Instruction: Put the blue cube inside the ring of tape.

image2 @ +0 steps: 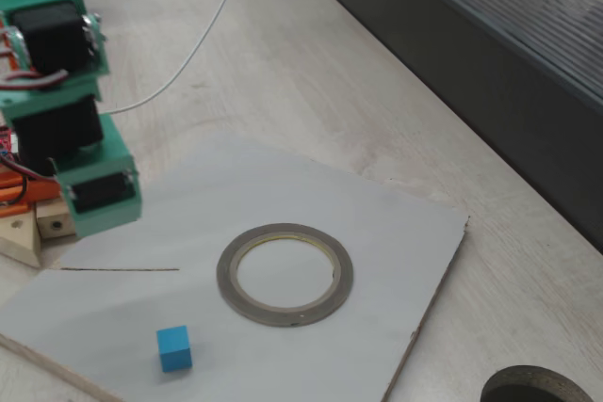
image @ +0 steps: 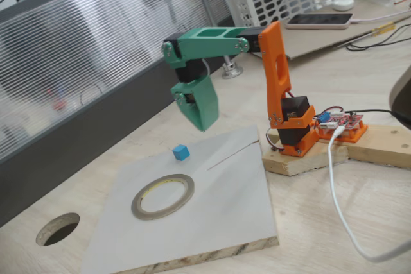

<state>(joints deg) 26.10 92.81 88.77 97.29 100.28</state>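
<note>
Reading a fixed view from the left, we first meet one dark hole (image: 58, 229) in the tabletop, then one pale board (image: 237, 203) lying flat on the table. On the board lies one ring (image: 163, 196), flat, with its wide opening bare. Just beyond it, apart from the ring and nearer the arm, sits one cube (image: 180, 152), resting on the board by itself. Above and a little to the right of the cube hangs the gripper (image: 202, 120), well clear of it. Its green shell faces us, so we cannot tell whether the fingers are spread or closed; nothing seems to be held. Farther right stands the orange base (image: 295, 129) on a wooden block.

In the other fixed view the order flips: the gripper (image2: 99, 204) hangs at the left, the cube (image2: 174, 347) lies low on the board, and the ring (image2: 285, 273) lies right of it, the two near but not touching.

We judge the cube to be light, stiff and smooth-sided, so it should not deform, though it could slip or skate away if nudged off-centre. We would take it by two opposite flat faces, fingers straddling it from above. The ring looks thin and light too, and a careless brush might shift it. The opening is far wider than the cube.
</note>
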